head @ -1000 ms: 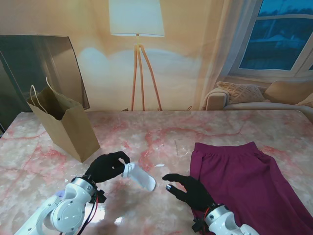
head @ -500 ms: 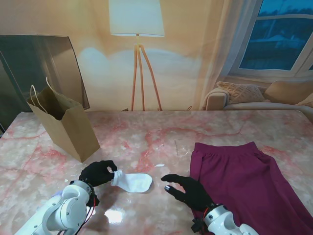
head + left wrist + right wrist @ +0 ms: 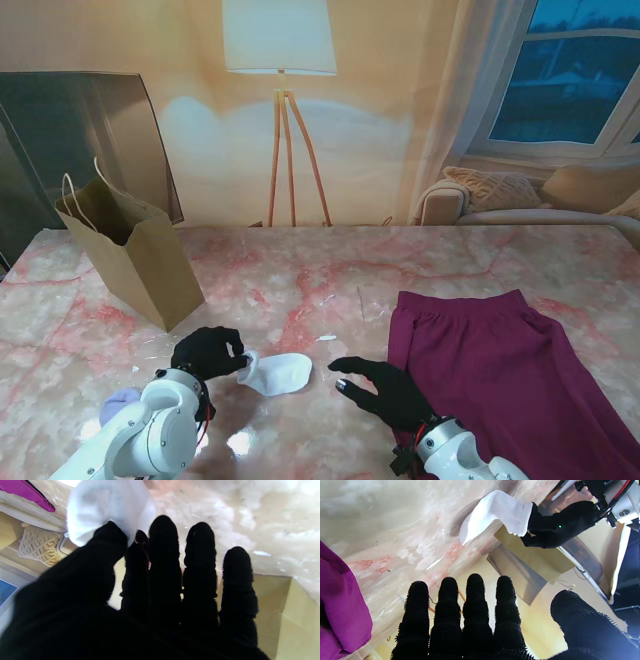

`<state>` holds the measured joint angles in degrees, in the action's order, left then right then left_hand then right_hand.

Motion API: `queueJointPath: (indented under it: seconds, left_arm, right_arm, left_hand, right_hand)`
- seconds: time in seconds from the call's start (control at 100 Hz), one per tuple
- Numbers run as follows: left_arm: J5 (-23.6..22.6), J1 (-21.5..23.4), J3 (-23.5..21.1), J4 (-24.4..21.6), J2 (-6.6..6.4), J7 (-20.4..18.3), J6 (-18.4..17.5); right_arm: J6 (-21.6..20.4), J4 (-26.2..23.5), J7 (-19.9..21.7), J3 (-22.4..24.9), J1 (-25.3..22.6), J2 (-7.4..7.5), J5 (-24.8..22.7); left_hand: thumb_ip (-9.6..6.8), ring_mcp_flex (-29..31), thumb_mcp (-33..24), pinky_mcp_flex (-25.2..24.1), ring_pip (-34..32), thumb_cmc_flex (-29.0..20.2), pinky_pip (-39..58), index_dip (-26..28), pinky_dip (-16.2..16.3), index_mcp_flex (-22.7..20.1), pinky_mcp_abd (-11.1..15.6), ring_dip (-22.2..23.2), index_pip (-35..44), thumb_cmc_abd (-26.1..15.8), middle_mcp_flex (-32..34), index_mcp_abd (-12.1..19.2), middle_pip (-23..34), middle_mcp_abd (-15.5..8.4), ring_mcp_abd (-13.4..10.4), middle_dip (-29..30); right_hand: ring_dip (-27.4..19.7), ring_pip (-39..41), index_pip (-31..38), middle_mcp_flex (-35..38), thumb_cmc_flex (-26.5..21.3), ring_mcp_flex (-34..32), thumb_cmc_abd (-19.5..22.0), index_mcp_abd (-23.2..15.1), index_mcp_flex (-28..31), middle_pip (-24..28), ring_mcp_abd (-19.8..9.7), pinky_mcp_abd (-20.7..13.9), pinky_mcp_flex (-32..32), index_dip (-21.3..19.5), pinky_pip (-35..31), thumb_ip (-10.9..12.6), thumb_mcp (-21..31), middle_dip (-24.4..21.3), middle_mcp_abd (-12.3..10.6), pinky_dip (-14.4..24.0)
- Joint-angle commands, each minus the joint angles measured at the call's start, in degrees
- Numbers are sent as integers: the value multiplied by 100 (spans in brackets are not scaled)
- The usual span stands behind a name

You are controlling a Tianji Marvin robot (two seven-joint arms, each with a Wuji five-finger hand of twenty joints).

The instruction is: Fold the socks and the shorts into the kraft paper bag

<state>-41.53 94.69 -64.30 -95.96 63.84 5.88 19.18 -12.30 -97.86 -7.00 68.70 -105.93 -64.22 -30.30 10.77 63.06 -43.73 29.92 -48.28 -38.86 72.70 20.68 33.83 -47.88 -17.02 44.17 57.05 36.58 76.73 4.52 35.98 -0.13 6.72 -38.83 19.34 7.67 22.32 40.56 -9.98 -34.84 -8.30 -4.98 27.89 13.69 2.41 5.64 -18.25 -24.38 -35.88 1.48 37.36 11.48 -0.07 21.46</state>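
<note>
Black gloves, white sock, magenta shorts on pink marble.

Both my hands, left (image 3: 208, 352) and right (image 3: 385, 390), wear black gloves with a fuzzy, nubbly knit; my forearms are glossy white. The sock (image 3: 277, 373) is plain white. The shorts (image 3: 500, 380) are solid magenta-purple, with no print. The bag (image 3: 135, 255) is tan kraft brown with pale cord handles. The table (image 3: 330, 270) is cream marble veined in salmon pink and red. A small lilac patch (image 3: 118, 406) shows by my left arm; I cannot tell what it is. The lamp (image 3: 279, 40) has a white shade on light wooden legs against a warm beige wall.
</note>
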Motion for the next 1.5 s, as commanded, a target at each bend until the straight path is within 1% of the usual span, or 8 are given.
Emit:
queueJointPath:
  seconds: [0.0,0.18,0.39,0.97,1.11,1.21,1.31,1.49]
  left_arm:
    - [-115,-15,79,-171,48,25,11]
    - [-243,-239,419,-270,49,-30,289]
    - [-13,-656,961,-110,97,-150,674]
    - [533,-1415,1925,593,318,5,1053]
    - [725,-1443,1987,670,332,-64,1029]
    - [870,-1419,1975,586,265,-356,961]
    - [936,-1351,1926,463,211,-524,893]
    - [748,-1154,1772,189,148,-559,819]
  right_arm:
    - [-16,-3,23,-11,-38,8,8]
    - [-26,-1,59,-14,-37,13,32]
    - [-36,24,63,-37,-10,13,44]
    - [-49,98,124,-120,86,20,90]
    - [-54,101,113,-114,79,18,90]
    - [-57,101,111,-110,75,18,91]
    - [-61,100,112,-106,72,18,91]
    - [-70,100,95,-91,59,16,84]
  left_hand:
    - [-23,313,-37,127,-229,165,291,-21,-21,-257,-52,-56,358,178,275,20,122,-195,-55,38]
    - [-28,605,-32,406,-369,255,512,-150,-174,-394,5,-288,755,341,292,-43,648,-325,-110,366]
    - [-117,705,-292,459,-339,238,505,-160,-251,-416,86,-367,898,505,298,-108,827,-330,-137,504]
    - [-109,587,-316,364,-265,167,449,-41,-299,-356,221,-413,828,428,294,-140,610,-273,-143,761]
    - [-128,491,2,268,19,144,328,-126,-337,-280,180,-587,575,93,328,-154,47,-167,-83,1128]
    - [-243,197,191,-20,373,549,108,-274,-318,-212,173,-690,-316,-511,137,-580,-730,161,35,1393]
    - [-606,-74,225,-276,649,1139,-102,-62,-265,-246,128,-737,-1234,-1202,-121,-924,-1159,421,197,1538]
    - [-710,-345,460,-523,812,1276,-251,21,-234,-157,79,-760,-1738,-1485,-409,-992,-1335,621,317,1640]
  right_hand:
    - [129,142,53,80,-41,-149,41,-147,139,116,30,-38,-40,-58,-152,-259,-13,61,-85,215]
    - [130,140,54,75,-44,-144,41,-153,134,115,27,-43,-37,-59,-149,-260,-19,60,-87,213]
    - [129,139,46,69,-47,-143,33,-138,121,112,26,-40,-43,-56,-150,-258,-11,58,-88,212]
    - [127,135,36,39,-37,-129,28,-158,80,113,20,-46,-38,-54,-149,-260,-1,53,-100,213]
    - [127,136,37,45,-40,-131,30,-151,92,115,25,-40,-39,-54,-149,-260,-1,54,-93,213]
    - [126,135,42,44,-38,-128,31,-152,100,114,23,-42,-39,-56,-149,-261,-5,54,-93,214]
    - [127,137,44,47,-41,-132,31,-145,96,116,21,-42,-39,-57,-149,-259,-5,55,-90,214]
    - [127,137,44,47,-41,-132,32,-151,96,116,28,-40,-42,-56,-151,-259,-5,55,-89,216]
